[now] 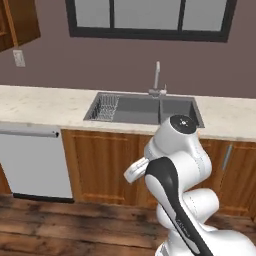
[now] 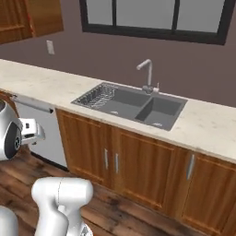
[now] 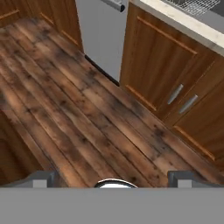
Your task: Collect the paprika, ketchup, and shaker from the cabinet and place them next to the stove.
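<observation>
Gripper (image 3: 112, 178) – jaws apart (nothing held) | over wood floor (image 3: 74, 113) | cabinet (image 1: 17, 22) – far upper left

You see sink (image 1: 145, 110) mid-frame, set in counter (image 1: 45, 105) | faucet (image 1: 157, 80) behind it | rack (image 1: 105, 107) in its left basin | dishwasher (image 1: 32, 162) lower left, under counter | window (image 1: 150, 17) top

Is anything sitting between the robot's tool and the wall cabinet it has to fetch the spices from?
Nothing visible sits between them. The tool is open and aimed down at the wooden floor, well below the cabinet up on the left. The jars inside cannot be seen.
</observation>
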Motion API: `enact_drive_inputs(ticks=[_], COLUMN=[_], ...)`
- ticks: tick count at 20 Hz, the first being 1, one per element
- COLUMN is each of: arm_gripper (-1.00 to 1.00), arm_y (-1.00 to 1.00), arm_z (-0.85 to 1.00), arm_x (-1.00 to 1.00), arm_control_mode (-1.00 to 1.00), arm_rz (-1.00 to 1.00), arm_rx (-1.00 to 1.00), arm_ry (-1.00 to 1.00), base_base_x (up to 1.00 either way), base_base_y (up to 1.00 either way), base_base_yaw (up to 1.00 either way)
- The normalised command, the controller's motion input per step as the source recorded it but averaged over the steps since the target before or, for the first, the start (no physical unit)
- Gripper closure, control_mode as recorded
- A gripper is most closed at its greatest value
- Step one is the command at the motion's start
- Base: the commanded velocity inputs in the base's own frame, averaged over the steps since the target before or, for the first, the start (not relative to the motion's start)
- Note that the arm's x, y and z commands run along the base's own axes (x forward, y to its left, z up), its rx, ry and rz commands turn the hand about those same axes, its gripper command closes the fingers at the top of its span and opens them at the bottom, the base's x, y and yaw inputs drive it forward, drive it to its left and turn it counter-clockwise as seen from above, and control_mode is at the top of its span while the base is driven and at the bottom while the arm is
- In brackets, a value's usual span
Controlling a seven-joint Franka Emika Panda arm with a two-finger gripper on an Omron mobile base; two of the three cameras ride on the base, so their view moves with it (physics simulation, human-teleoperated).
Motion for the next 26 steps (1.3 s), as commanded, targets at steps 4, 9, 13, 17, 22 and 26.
enact_drive_inputs(ticks=[4,9,13,17,22,26], arm_gripper=[-1.00,-1.00,-1.00,-1.00,-1.00,-1.00], arm_y=[0.00,0.00,0.00,0.00,0.00,0.00], arm_z=[0.00,0.00,0.00,0.00,0.00,0.00], arm_x=[0.00,0.00,0.00,0.00,0.00,0.00], arm_control_mode=[1.00,1.00,1.00,1.00,1.00,1.00], arm_rz=[0.00,0.00,0.00,0.00,0.00,0.00], arm_rx=[0.00,0.00,0.00,0.00,0.00,0.00], arm_ry=[0.00,0.00,0.00,0.00,0.00,0.00], base_base_x=[0.86,0.96,0.46,0.28,0.48,0.91], base_base_y=[0.08,0.04,0.38,0.54,0.51,0.31], base_base_yaw=[0.43,0.40,0.46,0.49,0.45,0.36])
